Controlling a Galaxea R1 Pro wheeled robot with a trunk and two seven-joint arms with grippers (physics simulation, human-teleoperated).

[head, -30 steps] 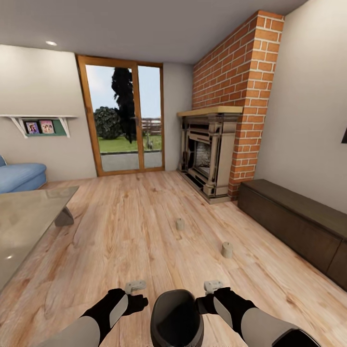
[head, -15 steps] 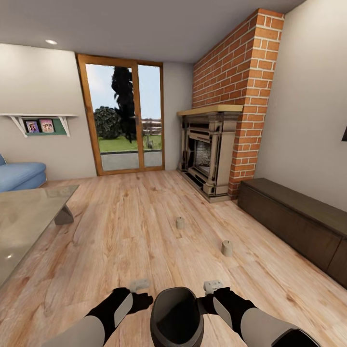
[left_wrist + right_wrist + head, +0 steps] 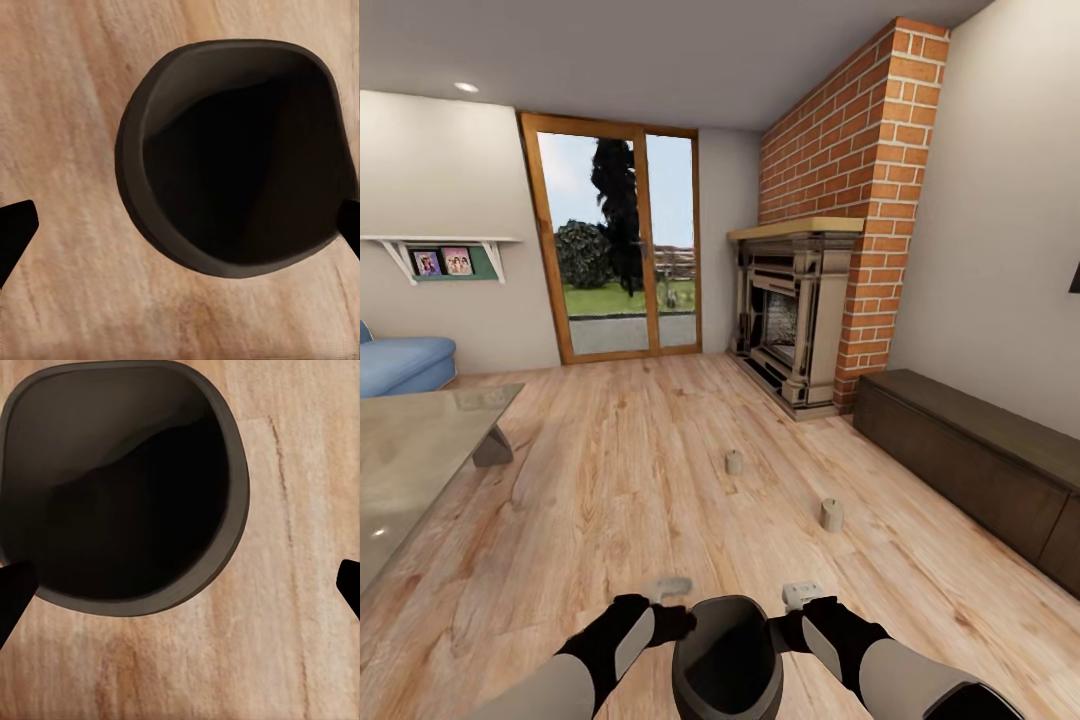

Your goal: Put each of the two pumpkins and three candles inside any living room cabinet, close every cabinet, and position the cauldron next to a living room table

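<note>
Flanking the cauldron, the left pincer and right pincer both spread wide, ready to grab its rim.

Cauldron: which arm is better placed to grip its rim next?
Right, narrowly. In the head view the right gripper sits against the cauldron rim, and its wrist view shows one fingertip over the rim, jaws open. The left gripper is open too but looks slightly farther off.

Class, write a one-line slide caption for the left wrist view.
Open left gripper poised over the black cauldron on the wood floor.
</note>
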